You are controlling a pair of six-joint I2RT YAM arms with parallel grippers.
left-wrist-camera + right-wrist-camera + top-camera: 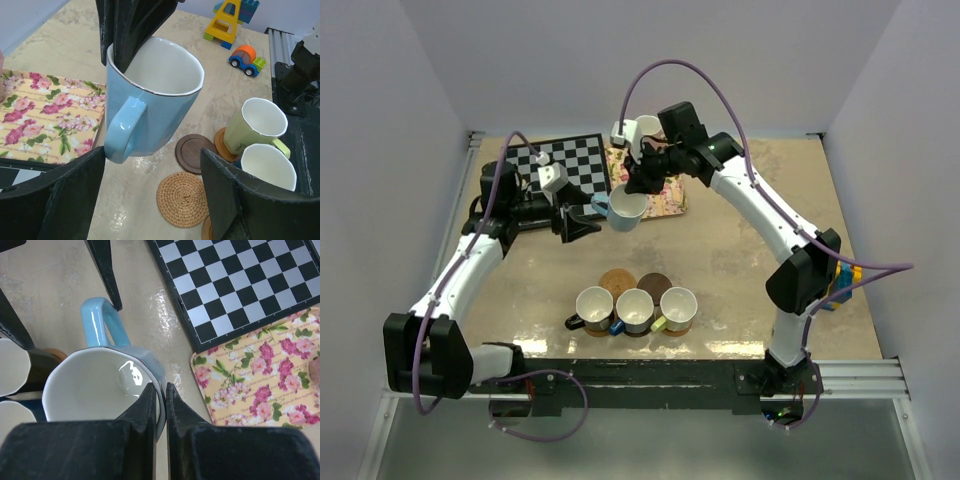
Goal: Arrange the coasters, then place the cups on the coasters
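Observation:
My right gripper (161, 395) is shut on the rim of the light blue cup (626, 211), which hangs above the table beside the floral tray. The open left gripper (152, 200) is beside the cup (150, 95). The cup's handle (122, 130) points at it and sits close to the left finger. Three cups stand in a row at the front: black (594, 307), dark blue (635, 310) and yellow-green (678, 308), each on a coaster. Behind them lie a bare woven coaster (617, 281) and a bare dark brown coaster (654, 285).
The floral tray (668, 195) and a chessboard (567, 163) lie at the back. A white-lined cup (646, 128) shows behind the right arm. Toy bricks (227, 20) and a toy car (245, 59) sit near the right arm's base.

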